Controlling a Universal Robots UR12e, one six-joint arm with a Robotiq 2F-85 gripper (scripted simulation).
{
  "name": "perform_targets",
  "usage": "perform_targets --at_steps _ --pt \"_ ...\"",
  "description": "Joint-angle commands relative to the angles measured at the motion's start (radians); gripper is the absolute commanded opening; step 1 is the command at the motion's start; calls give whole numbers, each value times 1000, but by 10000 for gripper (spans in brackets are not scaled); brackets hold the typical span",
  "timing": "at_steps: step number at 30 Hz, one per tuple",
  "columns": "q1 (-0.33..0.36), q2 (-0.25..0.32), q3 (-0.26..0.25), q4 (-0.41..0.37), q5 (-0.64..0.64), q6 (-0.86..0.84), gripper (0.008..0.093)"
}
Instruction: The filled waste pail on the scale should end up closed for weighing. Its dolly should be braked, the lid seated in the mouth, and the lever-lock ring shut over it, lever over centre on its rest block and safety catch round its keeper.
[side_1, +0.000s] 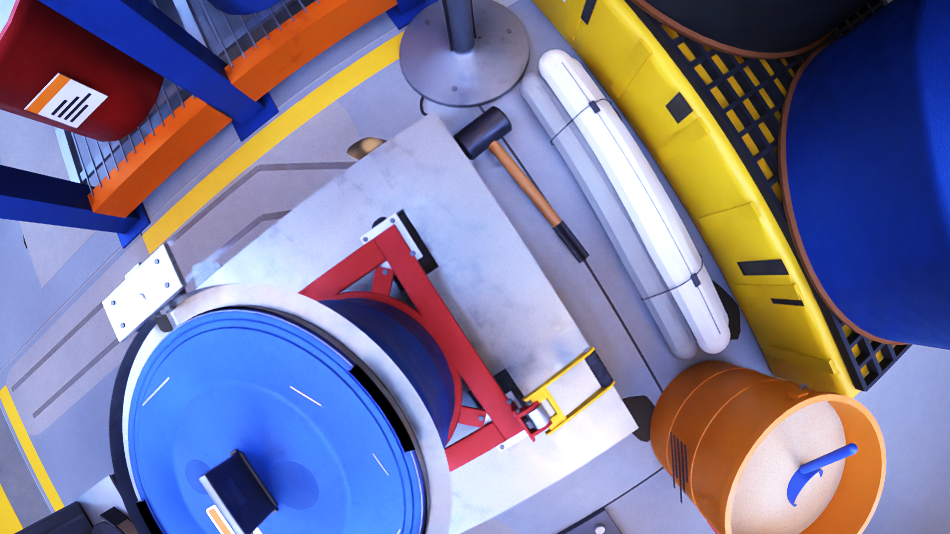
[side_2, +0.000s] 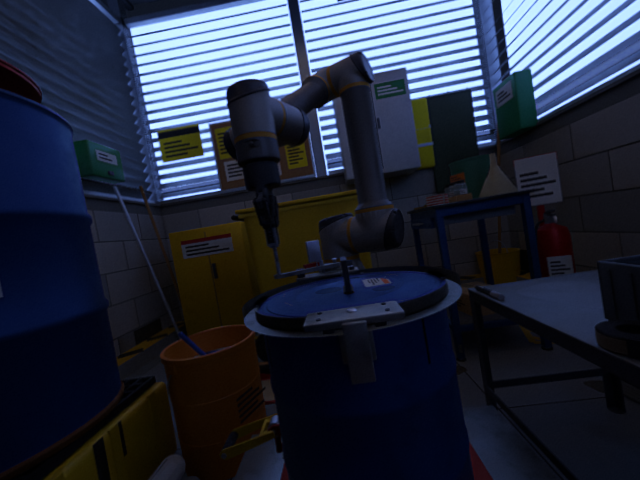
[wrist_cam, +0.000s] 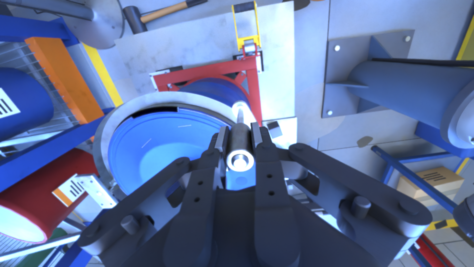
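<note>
The red dolly (side_1: 425, 319) is partly hidden under the blue pail (side_2: 362, 392) on the grey scale plate (side_1: 465, 219). Its yellow brake pedal (side_1: 571, 388) juts toward the orange drum. The blue lid (side_1: 266, 425) sits in the pail's mouth, a black handle (side_1: 236, 488) on top. The silver lock ring (side_1: 372, 339) runs round the rim, with a dark gap showing beside the lid on one side. The ring's steel lever (wrist_cam: 239, 146) stands up above the far rim. My gripper (wrist_cam: 239, 137) hangs over that rim, closed on the lever's round grip.
The robot's base pedestal (wrist_cam: 391, 83) stands right beside the scale. A mallet (side_1: 518, 179) lies on the floor by the plate. An open orange drum (side_1: 770, 445) with a blue scoop stands off the plate's corner. A yellow spill pallet (side_1: 717, 166) carries big blue drums. A bench (side_2: 563, 315) stands alongside.
</note>
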Motion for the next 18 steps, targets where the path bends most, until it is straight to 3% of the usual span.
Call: perform_targets --at_steps 1,18 --pt "1 -1 0 1 3 0 80" --pt "-6 -9 8 1 3 -7 80"
